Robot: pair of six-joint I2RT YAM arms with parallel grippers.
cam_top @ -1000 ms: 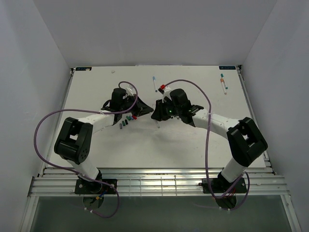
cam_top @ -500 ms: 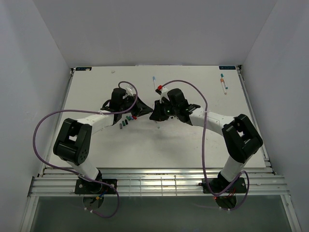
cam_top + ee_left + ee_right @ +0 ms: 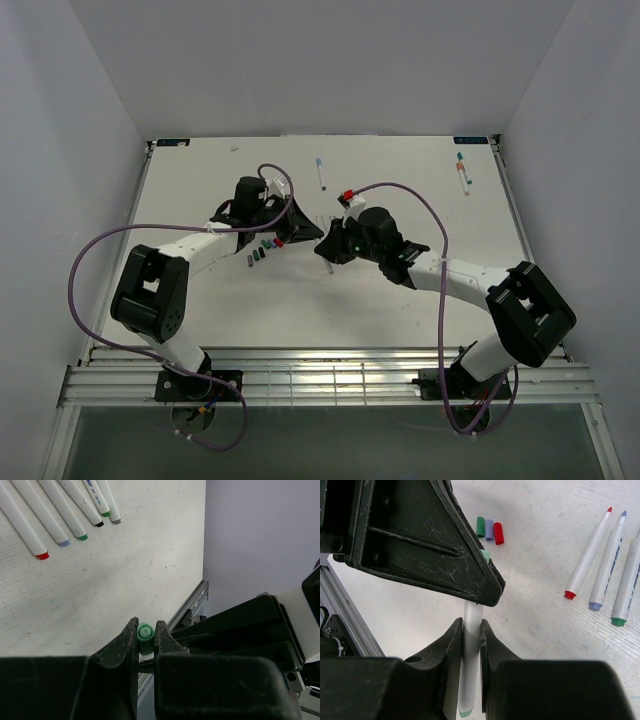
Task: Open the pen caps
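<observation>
My left gripper (image 3: 146,625) is shut on a green pen cap (image 3: 145,632), seen end-on between its fingertips. White barrel shows just behind the cap. My right gripper (image 3: 470,625) is shut on that same pen's white barrel (image 3: 470,655), which runs up under the left gripper's black fingers (image 3: 430,540). The cap's tip (image 3: 485,555) peeks out beyond them. In the top view the left gripper (image 3: 298,228) and right gripper (image 3: 328,245) meet above mid-table. Three loose pen caps, green (image 3: 480,526), lilac (image 3: 489,529) and red (image 3: 498,533), lie side by side.
Several uncapped white pens (image 3: 55,515) lie in a row, with red (image 3: 590,555), blue (image 3: 607,560) and green (image 3: 626,580) tips among them. A capped pen (image 3: 321,172) lies at the back middle, two more (image 3: 463,172) at the back right. The table's metal edge rail (image 3: 192,607) is close.
The right arm's elbow has swung out to the right and its gripper has shifted a little nearer, closing on the barrel. The left wrist has edged to the right, cap still gripped.
</observation>
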